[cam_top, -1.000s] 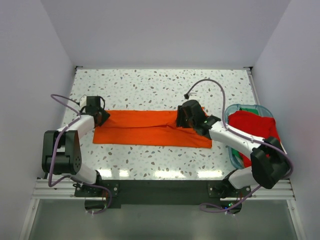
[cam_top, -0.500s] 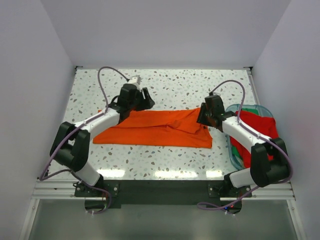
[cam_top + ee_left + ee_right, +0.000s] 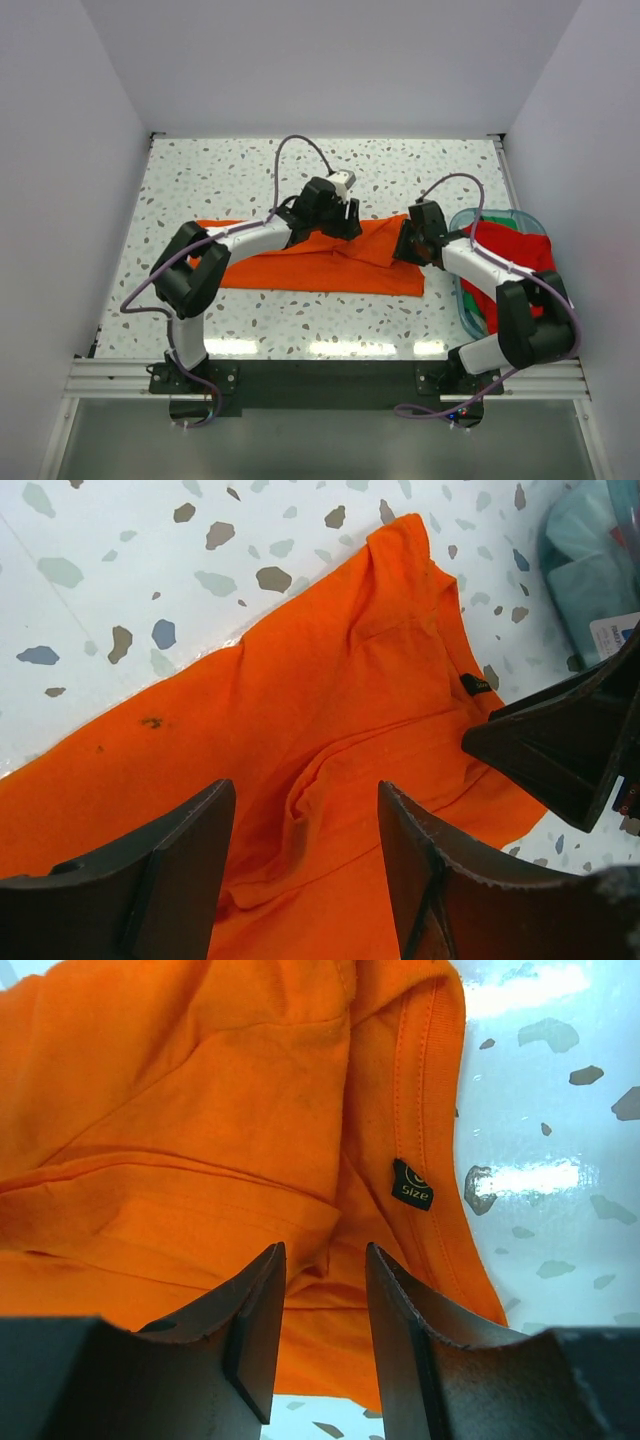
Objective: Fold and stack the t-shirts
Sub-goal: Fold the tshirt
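Cloth fills most of both wrist views: the orange t-shirt lies spread flat as a long band across the middle of the speckled table, and its right end is rumpled into folds. The left gripper hangs over the shirt's upper edge near the centre of the overhead frame. Its 2 fingers stand wide apart, with nothing between them but the fabric below. The right gripper sits at the shirt's right end, beside a small dark size label. Its jaws are open by a narrow gap; the tips may be touching the cloth, but that is hard to judge. The red t-shirt is heaped in the clear bin at the right edge of the frame, draped over its rim.
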You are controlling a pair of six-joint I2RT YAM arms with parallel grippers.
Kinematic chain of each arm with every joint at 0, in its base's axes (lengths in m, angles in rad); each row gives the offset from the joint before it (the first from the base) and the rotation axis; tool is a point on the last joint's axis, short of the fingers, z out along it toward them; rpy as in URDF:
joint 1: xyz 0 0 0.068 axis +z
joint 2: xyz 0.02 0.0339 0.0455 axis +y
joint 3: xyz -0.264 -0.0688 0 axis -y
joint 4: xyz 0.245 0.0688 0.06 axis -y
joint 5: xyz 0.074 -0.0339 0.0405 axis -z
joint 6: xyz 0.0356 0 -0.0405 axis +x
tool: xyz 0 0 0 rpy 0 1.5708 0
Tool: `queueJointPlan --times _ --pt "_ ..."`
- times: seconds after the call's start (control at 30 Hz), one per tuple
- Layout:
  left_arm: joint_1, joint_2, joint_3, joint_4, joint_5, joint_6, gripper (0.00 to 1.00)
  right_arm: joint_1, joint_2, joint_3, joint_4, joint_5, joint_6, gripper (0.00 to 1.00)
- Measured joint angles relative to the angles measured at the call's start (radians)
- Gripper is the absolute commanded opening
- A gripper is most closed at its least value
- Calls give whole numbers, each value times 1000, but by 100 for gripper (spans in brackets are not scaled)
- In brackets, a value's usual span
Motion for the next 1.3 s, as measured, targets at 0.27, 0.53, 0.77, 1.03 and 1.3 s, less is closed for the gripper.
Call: queueJointPlan --times 0.27,0.53,0.77,1.03,1.3 --pt "-32 62 44 -39 -26 26 50 -10 29 -3 27 -16 11 35" --pt "-42 66 44 -71 -41 39 39 -11 32 -4 44 -31 20 29" --pt "-43 66 44 -74 -43 40 27 -11 32 -6 46 -46 26 17" --pt "-44 66 36 -74 -51 40 12 -11 32 -17 56 -51 27 3" --pt "-44 56 -6 -74 -77 41 0 -11 -1 -45 66 -69 27 0"
